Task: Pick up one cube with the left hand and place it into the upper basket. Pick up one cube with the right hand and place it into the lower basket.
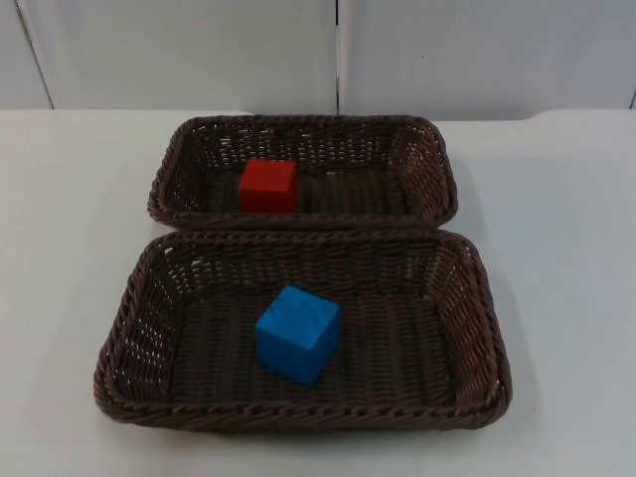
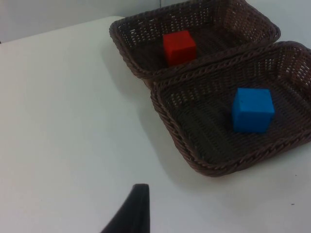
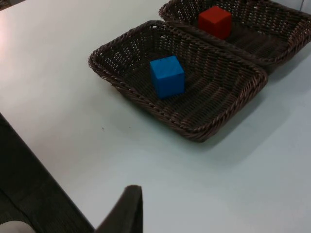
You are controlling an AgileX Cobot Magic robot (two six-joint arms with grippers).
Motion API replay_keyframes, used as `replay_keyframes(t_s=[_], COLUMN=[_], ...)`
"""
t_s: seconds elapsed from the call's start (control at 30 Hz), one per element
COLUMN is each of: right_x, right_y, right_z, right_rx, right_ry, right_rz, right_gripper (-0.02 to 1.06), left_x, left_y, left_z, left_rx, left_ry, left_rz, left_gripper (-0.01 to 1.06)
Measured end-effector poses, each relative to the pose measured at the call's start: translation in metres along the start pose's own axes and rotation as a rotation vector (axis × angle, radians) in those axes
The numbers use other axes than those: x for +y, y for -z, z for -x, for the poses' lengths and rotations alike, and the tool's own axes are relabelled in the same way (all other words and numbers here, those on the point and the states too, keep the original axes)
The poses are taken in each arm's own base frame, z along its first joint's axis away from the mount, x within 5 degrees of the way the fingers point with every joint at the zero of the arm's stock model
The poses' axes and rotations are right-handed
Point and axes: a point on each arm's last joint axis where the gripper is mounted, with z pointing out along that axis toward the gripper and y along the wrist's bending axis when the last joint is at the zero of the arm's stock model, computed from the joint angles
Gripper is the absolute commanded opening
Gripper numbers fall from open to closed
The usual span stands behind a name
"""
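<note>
You are looking at a plain white surface [image 1: 556, 248], matte and evenly lit, with only soft shadows on it. At its far edge it meets a grey partition wall [image 1: 179, 50] built of flat panels; a dark vertical seam [image 1: 338, 55] splits two of them, and a thinner slanted joint shows further left. In the right wrist view, the surface ends at a straight edge close beside the claw, and past that edge you see dark floor [image 3: 29, 184].
</note>
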Motion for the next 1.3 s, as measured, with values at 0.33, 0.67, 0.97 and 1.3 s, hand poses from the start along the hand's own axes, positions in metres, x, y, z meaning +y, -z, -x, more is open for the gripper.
replay_keyframes(t_s=[0.33, 0.67, 0.97, 1.3], right_x=[0.0000, 0.0000, 0.0000, 0.0000], right_y=[0.0000, 0.0000, 0.0000, 0.0000], right_z=[0.0000, 0.0000, 0.0000, 0.0000], right_rx=[0.000, 0.000, 0.000, 0.000], right_ry=[0.000, 0.000, 0.000, 0.000], right_rz=[0.000, 0.000, 0.000, 0.000], right_gripper=[1.05, 1.05, 1.05, 1.05], left_x=[0.0000, -0.0006, -0.0012, -0.0015], left_y=[0.0000, -0.0005, -0.0013, -0.0017], left_z=[0.0000, 0.0003, 0.0007, 0.0009], left_rx=[0.000, 0.001, 0.002, 0.002], left_ry=[0.000, 0.064, 0.143, 0.185], left_rz=[0.000, 0.119, 0.266, 0.343], left_gripper=[1.05, 1.05, 1.05, 1.05])
